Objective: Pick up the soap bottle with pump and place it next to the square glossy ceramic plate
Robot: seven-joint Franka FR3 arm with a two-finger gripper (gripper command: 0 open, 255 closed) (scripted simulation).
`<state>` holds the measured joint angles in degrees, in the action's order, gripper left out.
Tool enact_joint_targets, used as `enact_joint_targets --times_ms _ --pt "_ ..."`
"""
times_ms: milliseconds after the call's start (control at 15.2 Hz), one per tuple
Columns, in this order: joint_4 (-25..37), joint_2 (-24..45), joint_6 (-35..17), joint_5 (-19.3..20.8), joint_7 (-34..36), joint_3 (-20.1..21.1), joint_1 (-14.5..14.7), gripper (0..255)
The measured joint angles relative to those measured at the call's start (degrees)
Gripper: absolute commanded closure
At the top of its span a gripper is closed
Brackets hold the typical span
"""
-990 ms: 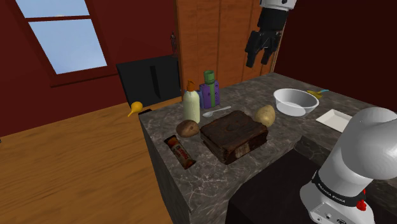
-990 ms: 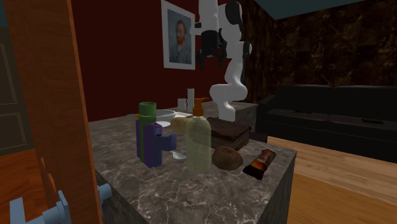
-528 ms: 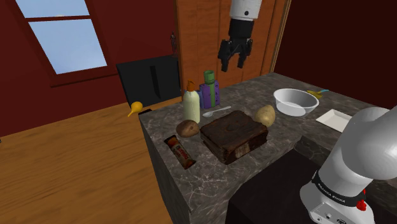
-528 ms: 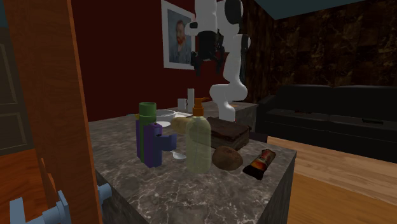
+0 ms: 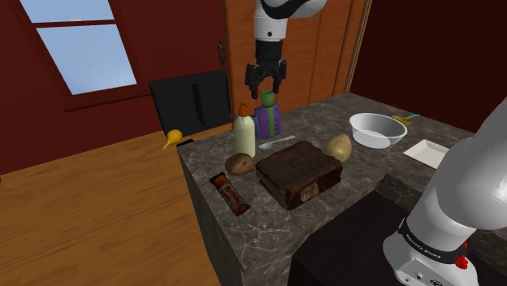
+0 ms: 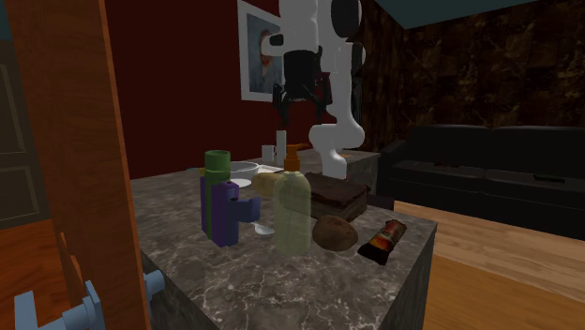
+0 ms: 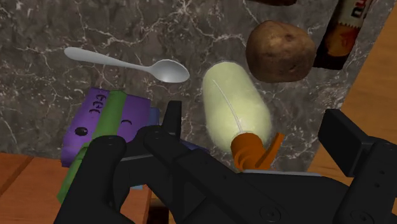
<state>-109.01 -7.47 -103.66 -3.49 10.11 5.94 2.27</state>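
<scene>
Soap bottle (image 5: 244, 131), pale cream with an orange pump, stands upright on the dark marble counter (image 5: 268, 223), just below the black two-finger pincer (image 5: 265, 88). In the wrist view its pump (image 7: 253, 147) lies in the gap between the two spread fingers (image 7: 170, 118), which touch nothing, so the pincer is open and empty. Half a second ago the pincer hung higher and farther off to the side; it has since dropped and slid over to the bottle. Close under the pincer, just beside the bottle, stands a purple and green block figure (image 5: 268, 116), with a white spoon (image 7: 127, 63) next to it. A brown potato (image 7: 280, 51) lies just past the bottle's base. The white square plate (image 5: 426, 151) sits well apart from the pincer, beyond a white bowl (image 5: 377, 130).
</scene>
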Motion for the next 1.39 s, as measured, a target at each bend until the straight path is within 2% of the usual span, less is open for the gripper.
enact_joint_targets --times_ms 330,462,924,1320,1386 --pt "11.5 12.39 0.72 2.43 2.19 1.05 0.8 0" --pt "13.52 14.68 0.79 2.9 2.72 1.24 1.1 0" --pt "10.02 16.0 -3.92 3.13 2.92 1.29 1.24 0" --pt "9.52 16.04 -4.5 3.14 2.99 1.33 1.29 0" --pt "9.52 16.04 -4.5 3.14 2.99 1.33 1.29 255"
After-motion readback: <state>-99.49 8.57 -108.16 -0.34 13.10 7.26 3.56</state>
